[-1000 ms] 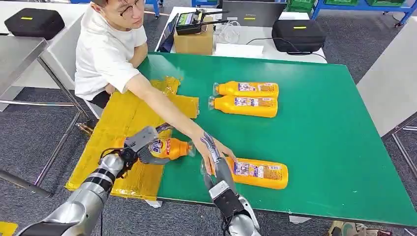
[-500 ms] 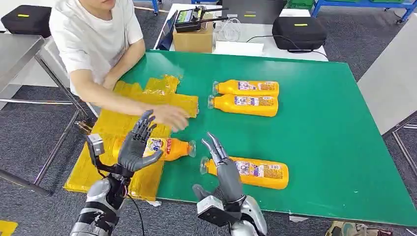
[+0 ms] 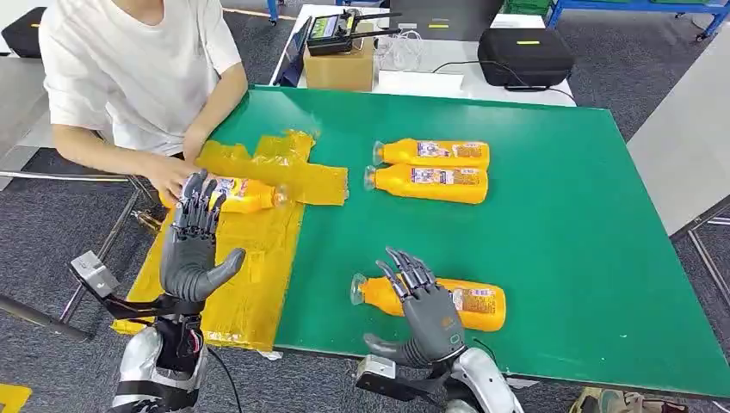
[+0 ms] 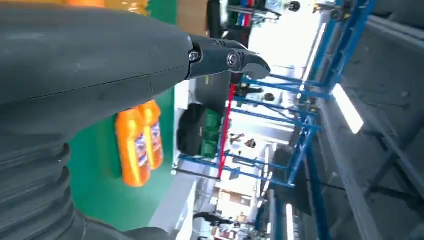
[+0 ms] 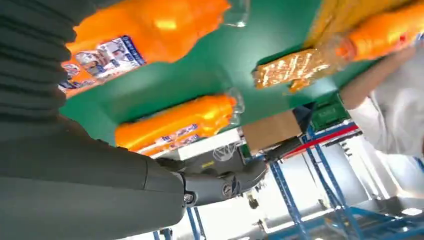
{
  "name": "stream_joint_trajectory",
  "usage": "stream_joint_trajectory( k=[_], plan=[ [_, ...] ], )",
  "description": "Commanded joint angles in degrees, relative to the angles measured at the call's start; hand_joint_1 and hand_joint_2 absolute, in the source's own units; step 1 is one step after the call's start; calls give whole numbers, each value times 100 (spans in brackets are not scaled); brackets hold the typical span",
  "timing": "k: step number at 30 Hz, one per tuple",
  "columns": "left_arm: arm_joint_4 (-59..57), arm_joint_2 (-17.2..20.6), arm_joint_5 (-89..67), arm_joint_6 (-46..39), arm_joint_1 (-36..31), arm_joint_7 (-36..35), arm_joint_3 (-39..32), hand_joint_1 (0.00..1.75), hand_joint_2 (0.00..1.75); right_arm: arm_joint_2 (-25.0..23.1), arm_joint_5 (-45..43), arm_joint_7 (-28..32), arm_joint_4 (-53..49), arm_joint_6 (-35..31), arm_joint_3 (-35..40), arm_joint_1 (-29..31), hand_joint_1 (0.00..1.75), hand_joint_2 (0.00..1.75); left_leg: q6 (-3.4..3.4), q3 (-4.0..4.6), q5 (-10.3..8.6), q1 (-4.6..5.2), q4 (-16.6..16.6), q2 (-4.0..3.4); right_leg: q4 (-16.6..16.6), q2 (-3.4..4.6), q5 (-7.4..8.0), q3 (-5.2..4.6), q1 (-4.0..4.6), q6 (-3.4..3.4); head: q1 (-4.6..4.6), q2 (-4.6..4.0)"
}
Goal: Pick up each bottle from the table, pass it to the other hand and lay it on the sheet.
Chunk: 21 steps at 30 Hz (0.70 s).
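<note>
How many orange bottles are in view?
4: two side by side at the table's far middle, one near the right hand, one on the yellow sheet.

Glossy plastic on a matt green tabletop (image 3: 559, 215)

The orange bottles (image 3: 435, 155) look like smooth, shiny plastic with printed paper-like labels; the yellow sheet (image 3: 250, 258) is crinkled, glossy film. The hands (image 3: 191, 249) are dark matt plastic on silver metallic arms (image 3: 142, 366). The person's shirt (image 3: 129, 60) is white cloth, the box (image 3: 340, 69) plain cardboard.
</note>
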State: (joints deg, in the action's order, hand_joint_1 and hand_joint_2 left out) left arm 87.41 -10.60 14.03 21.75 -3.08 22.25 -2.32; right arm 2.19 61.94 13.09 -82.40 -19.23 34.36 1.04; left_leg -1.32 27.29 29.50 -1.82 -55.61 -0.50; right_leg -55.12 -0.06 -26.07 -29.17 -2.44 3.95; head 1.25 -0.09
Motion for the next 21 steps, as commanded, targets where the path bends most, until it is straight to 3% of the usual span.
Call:
stream_joint_trajectory(
  k=[1, 7, 15, 21],
  plan=[
    [297, -96, 130, -100, 110, -31, -86, 0, 175, 657, 338, -458, -69, 491, -301, -31, 0, 175, 20, -10, 3, -4, 8, 4, 15, 0, 1, 13, 10, -26, 2, 0],
    [567, -68, -46, 28, 392, -109, 404, 0, 175, 772, 608, -696, 44, 586, -825, -221, 0, 175, 21, -6, 3, 2, 7, 15, 17, -11, -1, 17, 3, -19, 0, 0],
    [801, 95, -766, 118, 946, 60, 1933, 0, 175, 457, 680, -1110, 595, 823, -1232, -215, 0, 175, 19, -10, 5, 3, 8, 11, 20, -6, -1, 15, 3, -21, 2, 0],
    [653, 170, -746, -63, 892, 77, 1857, 0, 175, 421, 798, -1176, 774, 962, -1255, -87, 0, 175, 17, -13, 2, 2, 15, 2, 22, 2, 3, 14, 5, -27, 2, 0]
  ],
)
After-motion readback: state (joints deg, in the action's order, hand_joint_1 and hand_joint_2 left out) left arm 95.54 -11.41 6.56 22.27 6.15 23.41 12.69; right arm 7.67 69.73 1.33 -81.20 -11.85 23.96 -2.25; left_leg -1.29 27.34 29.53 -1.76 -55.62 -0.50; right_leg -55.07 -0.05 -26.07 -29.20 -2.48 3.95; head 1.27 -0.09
